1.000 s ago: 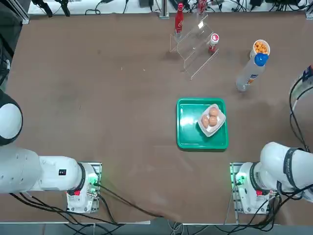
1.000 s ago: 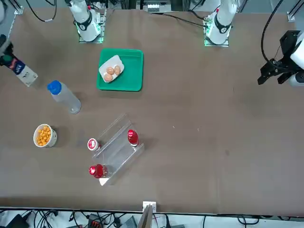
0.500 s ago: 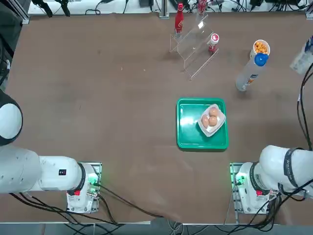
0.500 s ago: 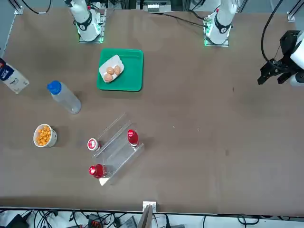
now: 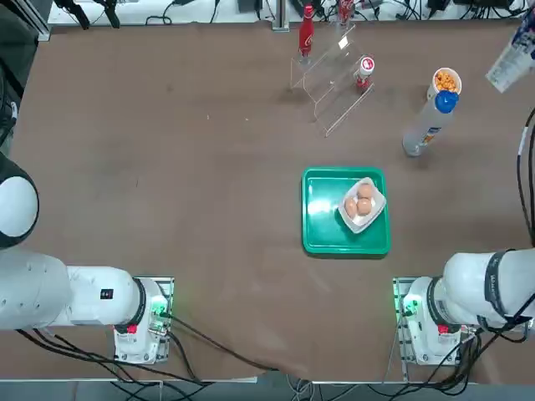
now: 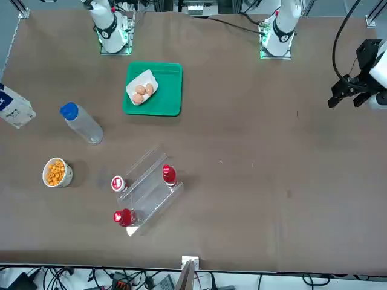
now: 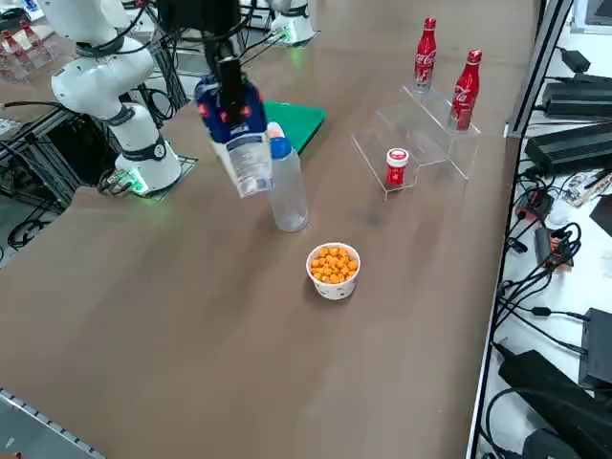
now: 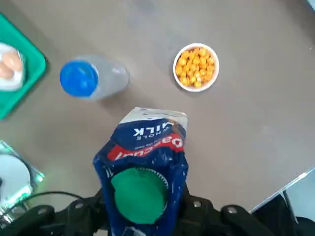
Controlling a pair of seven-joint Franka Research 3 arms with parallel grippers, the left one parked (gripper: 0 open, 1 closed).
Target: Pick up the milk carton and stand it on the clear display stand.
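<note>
Across most of the top view, counter: layout of the standing things unchanged over the last second; only the carried item has shifted.
Green serving tray, right of centre in the top view: unmoved, egg pack on it, no part in this job.
Clear display stand, upper middle of the top view: same spot; two red soda bottles and a small red-and-white-capped bottle occupy parts of it, so free room must be chosen with care.
Right gripper, upper left of the right side view: closed on the milk carton.
Milk carton, upper right corner of the top view: tilted, off the counter; it has travelled up the right edge and is now roughly level with the stand, still well to its right. Transport seems underway; a sideways carry and a turn upright should come next.
Blue-capped bottle, upper right: unmoved, a likely snag if the carry runs low.
Snack cup, centre of the right side view: unmoved, upright.
</note>
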